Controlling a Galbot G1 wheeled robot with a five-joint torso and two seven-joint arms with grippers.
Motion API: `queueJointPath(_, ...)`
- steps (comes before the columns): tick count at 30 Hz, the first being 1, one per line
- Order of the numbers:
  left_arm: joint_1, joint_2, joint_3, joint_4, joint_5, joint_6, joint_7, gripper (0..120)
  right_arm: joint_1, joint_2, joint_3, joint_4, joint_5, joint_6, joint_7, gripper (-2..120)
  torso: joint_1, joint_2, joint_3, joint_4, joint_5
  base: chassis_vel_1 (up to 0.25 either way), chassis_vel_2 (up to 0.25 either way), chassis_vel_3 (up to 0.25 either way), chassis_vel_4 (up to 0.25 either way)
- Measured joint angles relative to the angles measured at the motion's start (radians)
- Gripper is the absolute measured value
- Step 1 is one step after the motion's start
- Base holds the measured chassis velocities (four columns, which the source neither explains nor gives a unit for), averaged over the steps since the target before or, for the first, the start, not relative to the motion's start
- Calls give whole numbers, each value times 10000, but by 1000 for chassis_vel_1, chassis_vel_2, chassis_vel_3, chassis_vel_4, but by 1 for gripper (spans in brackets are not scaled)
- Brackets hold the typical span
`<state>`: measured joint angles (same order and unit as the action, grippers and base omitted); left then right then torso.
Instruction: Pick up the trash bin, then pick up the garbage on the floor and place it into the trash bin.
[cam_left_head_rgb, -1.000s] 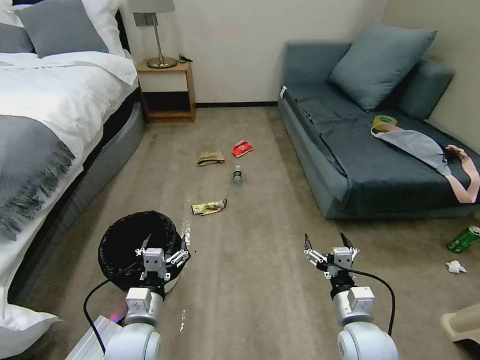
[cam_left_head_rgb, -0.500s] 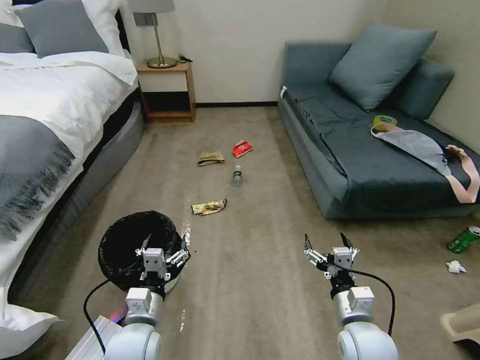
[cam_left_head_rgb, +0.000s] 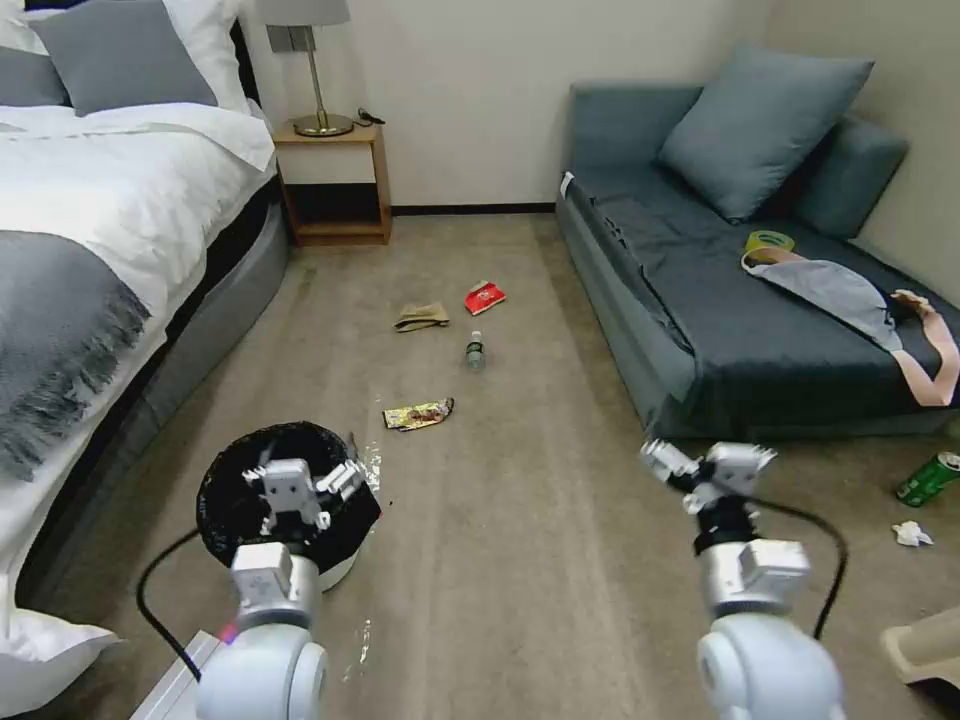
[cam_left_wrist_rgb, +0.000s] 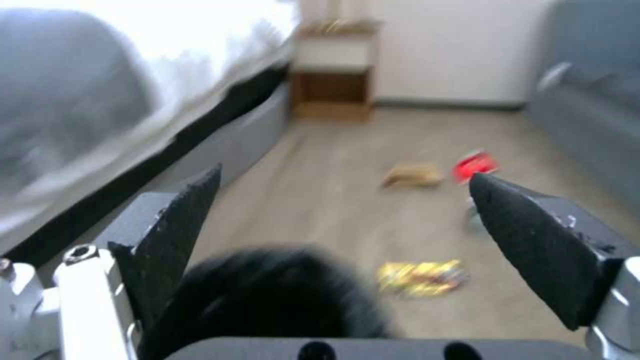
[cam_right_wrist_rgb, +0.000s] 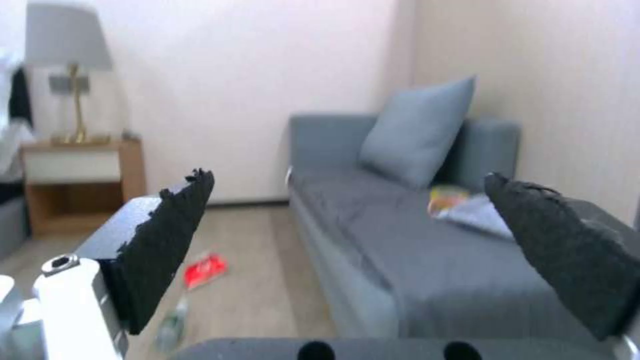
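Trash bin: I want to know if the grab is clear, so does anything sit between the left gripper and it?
Nothing visible does. The left gripper, open, hovers over the trash bin, with only the black liner beneath it.

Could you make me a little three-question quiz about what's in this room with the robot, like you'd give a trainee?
1. True or false: the left hand is clamped on the trash bin.
2. Which litter piece lies nearest the trash bin: A) red snack packet, B) gold-brown wrapper, C) brown paper bag?
3. Fill in: the green can lies on the floor at the robot's ____ side.

Key
1. False: it hangs open above the bin.
2. B.
3. Right, beyond the open right hand.
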<state>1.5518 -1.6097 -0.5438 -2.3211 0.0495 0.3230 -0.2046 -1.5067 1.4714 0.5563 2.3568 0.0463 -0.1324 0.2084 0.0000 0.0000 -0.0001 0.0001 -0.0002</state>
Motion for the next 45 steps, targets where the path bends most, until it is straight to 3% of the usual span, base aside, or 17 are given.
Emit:
queueJointPath(3, -76, -10, -435, -7, -244, 416, -366, 100, 5, -77, 64, 58, 96, 8, 75, 100, 0, 0, 0, -1, 5, 0, 0, 0, 0)
queueJointPath(6, -436, -6, -1622, 263, -887, 1227, -923, 100, 10, -101, 83, 63, 117, 43, 106, 100, 0, 0, 0, -2, 3, 0, 0, 0, 0)
queueJointPath(7, -436, -6, -1622, 263, -887, 1227, -923, 100, 10, -101, 83, 63, 117, 43, 106, 100, 0, 0, 0, -2, 3, 0, 0, 0, 0)
queueJointPath(11, -1063, 324, -2751, 1026, -2369, 2549, -1566, 100, 17, -101, 33, 21, 111, 71, 107, 100, 0, 0, 1, 0, 0, 0, 0, 0, 0)
queueJointPath(12, -1063, 324, -2751, 1026, -2369, 2549, -1566, 100, 17, -101, 33, 21, 111, 71, 107, 100, 0, 0, 1, 0, 0, 0, 0, 0, 0)
queueJointPath(14, -1391, 581, -2985, 1669, -2967, 2918, -1795, 100, 22, -97, -19, 5, 101, 84, 101, 100, 0, 0, 0, 0, 0, 0, 0, 0, 0)
queueJointPath(21, -2088, 1102, -3198, 3396, -4164, 3450, -2243, 100, 128, -172, -189, -121, 97, 94, 75, 100, 0, 0, 1, 0, 0, 0, 0, 0, 0)
queueJointPath(32, -2669, 1151, -2960, 4594, -4828, 3566, -2463, 97, 182, -198, -132, -223, 104, 157, 75, 100, 0, -1, 1, -1, 1, 0, 0, 0, 0)
queueJointPath(37, -2792, 1155, -2917, 4821, -5007, 3580, -2479, 74, 203, -160, -145, -271, 87, 186, 76, 100, 0, -1, 1, -2, 3, 0, 0, 0, 0)
queueJointPath(45, -2857, 1189, -2954, 5013, -5049, 3556, -2477, 49, 210, -145, -148, -292, 61, 236, 73, 100, 0, 0, 0, -1, 6, 0, 0, 0, 0)
